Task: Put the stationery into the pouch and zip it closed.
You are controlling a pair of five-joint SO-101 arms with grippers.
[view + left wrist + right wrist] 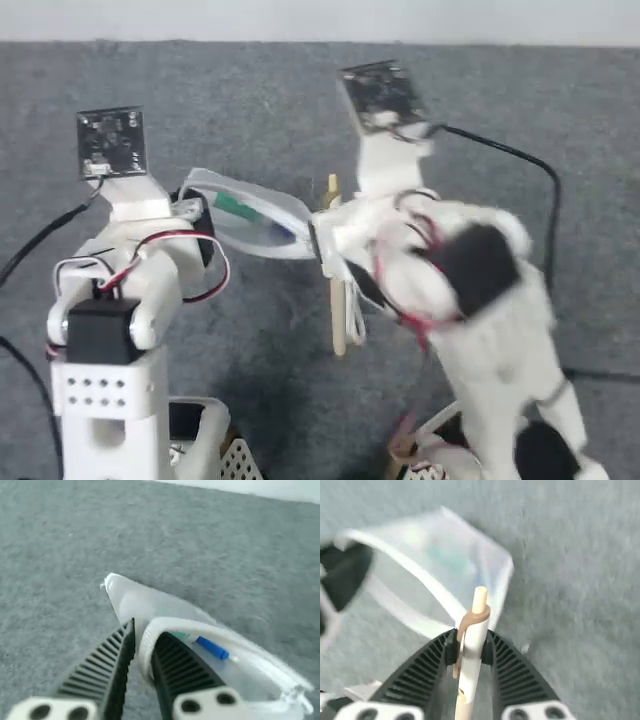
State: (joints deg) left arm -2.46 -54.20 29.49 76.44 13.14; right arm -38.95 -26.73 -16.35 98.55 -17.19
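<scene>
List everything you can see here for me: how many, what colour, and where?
pouch: one, clear with a white zip rim, open, between the two arms.
green item: one, green, inside the pouch.
blue item: one, blue, inside the pouch.
pen: one, beige, in the right tool, pointing towards the pouch.
table: one, grey covering, under everything.
cable: one, black, on the table by the right arm.
left tool: one, black fingers, shut on the pouch rim.
right tool: one, black fingers, shut on the pen.
left arm, right arm: two, white, side by side.

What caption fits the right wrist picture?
The right gripper pinches a beige pen by the open clear pouch.
</scene>
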